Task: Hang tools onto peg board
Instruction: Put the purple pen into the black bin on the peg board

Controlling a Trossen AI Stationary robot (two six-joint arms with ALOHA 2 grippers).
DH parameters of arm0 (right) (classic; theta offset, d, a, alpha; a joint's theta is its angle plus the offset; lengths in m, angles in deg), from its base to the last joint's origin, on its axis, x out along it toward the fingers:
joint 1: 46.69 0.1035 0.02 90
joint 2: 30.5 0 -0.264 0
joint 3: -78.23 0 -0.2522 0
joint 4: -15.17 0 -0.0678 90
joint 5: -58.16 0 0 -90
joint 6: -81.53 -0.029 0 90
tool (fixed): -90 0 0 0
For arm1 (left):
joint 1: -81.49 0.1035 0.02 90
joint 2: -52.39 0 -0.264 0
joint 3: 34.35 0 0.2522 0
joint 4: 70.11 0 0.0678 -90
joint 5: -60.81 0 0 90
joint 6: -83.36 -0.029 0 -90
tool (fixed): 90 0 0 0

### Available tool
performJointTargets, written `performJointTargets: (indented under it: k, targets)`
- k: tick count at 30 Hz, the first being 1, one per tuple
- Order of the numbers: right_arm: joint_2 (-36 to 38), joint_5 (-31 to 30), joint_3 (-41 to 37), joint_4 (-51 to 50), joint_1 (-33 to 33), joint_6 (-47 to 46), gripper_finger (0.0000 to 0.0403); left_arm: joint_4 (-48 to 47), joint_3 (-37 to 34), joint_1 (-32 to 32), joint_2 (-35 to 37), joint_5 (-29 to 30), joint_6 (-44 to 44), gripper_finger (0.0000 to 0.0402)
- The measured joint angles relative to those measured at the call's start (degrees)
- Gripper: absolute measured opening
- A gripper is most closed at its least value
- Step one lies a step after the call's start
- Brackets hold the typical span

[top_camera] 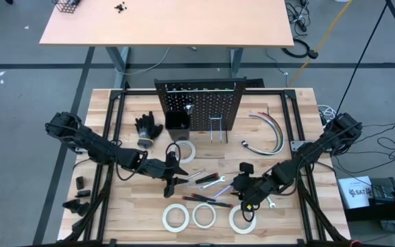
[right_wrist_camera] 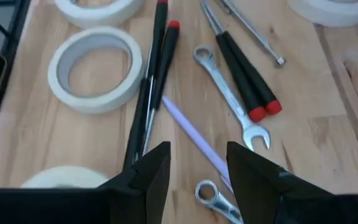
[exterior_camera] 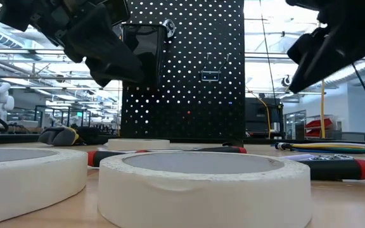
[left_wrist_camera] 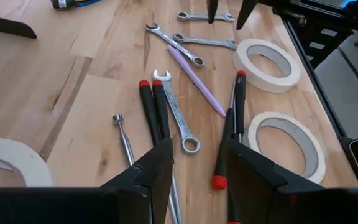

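Wooden table (top_camera: pixel 115 116): peg board (top_camera: pixel 201 103) bin (top_camera: pixel 177 121) contents unclear; both claws (top_camera: pixel 172 180) (top_camera: pixel 247 200) open, empty

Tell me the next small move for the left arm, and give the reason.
Probably lower the left pincer onto the silver wrench lying between its open fingers. That pincer is empty and hovers above the tools, every tool lies on the table, and the peg board hooks hold none of them. The right pincer, also open, hovers nearby.

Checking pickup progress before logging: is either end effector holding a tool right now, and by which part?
Nothing is held. The left end effector and right end effector both hang open above the tools on the table.
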Motion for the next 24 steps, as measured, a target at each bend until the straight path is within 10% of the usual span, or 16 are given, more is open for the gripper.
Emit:
performJointTargets:
  k: [24]
  targets:
    - [-1.0, 0.5, 0.0, -1.9, -5.8, 13.1, 0.015, -0.1, 0.0, -0.1, 0.0, 0.0, 0.7, 0.0141]
